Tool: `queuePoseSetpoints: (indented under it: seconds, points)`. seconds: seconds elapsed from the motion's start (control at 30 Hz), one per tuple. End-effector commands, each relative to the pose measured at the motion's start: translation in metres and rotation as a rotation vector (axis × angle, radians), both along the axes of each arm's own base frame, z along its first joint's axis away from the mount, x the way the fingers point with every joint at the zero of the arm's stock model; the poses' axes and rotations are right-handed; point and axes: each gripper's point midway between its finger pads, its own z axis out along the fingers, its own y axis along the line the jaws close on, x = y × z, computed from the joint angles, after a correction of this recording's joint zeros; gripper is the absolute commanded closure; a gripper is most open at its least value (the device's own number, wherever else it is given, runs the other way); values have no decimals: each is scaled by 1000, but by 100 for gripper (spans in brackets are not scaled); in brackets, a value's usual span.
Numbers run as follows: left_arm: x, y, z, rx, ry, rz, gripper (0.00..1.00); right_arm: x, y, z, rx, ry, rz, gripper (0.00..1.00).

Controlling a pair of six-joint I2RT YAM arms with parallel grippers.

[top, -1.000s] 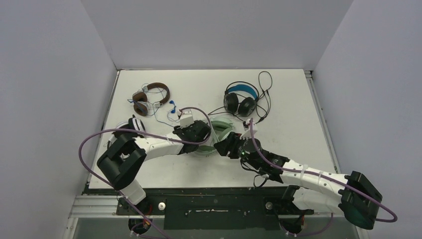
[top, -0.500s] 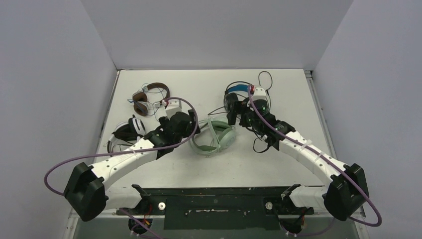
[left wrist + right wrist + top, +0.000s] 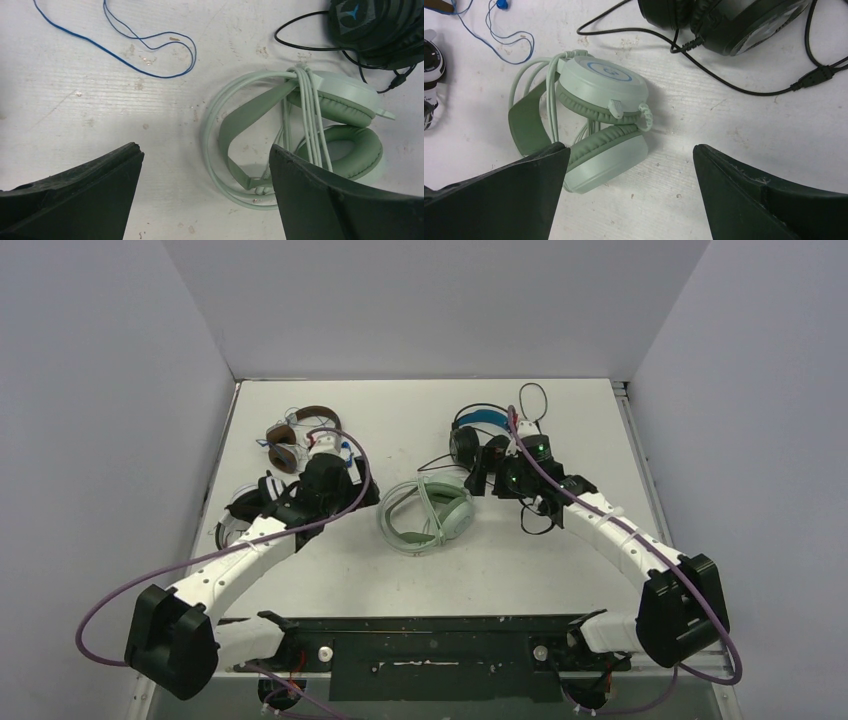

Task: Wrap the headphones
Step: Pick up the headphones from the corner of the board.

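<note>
The mint green headphones (image 3: pixel 425 515) lie on the table's middle with their cord wound in several strands (image 3: pixel 311 115) over the band and cups (image 3: pixel 599 85). My left gripper (image 3: pixel 345 495) hovers just left of them, open and empty (image 3: pixel 205 150). To their right, my right gripper (image 3: pixel 485 480) also hangs open and empty (image 3: pixel 629 147). The black headphones with a blue band (image 3: pixel 482 435) lie behind it, their black cord loose (image 3: pixel 744 85). The brown headphones (image 3: pixel 300 435) sit at the back left. The white striped headphones (image 3: pixel 245 505) are partly hidden by my left arm.
A loose thin blue cord (image 3: pixel 150 50) lies between the brown and mint sets. The black cord loops out toward the table's right back (image 3: pixel 533 405). The table's near edge is a dark rail (image 3: pixel 430 625). Grey walls stand on three sides.
Both grippers were at the mint headphones a second ago. They have opened, let go and drawn back, the left to the left and the right toward the back right.
</note>
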Motion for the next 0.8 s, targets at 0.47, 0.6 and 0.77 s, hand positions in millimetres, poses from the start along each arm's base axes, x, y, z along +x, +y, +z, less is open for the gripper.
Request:
queuePoseSetpoints:
  seconds: [0.47,0.6,0.77]
  points:
    - [115,136,59,227,-43,195,3,-20,19,-23,193,69,58,0]
    - [143,164,46,312,-44,283,3,-25,21,-25,205,73,61,0]
    - [156,218,17,262,85,425,3,-33,17,-29,192,86,63,0]
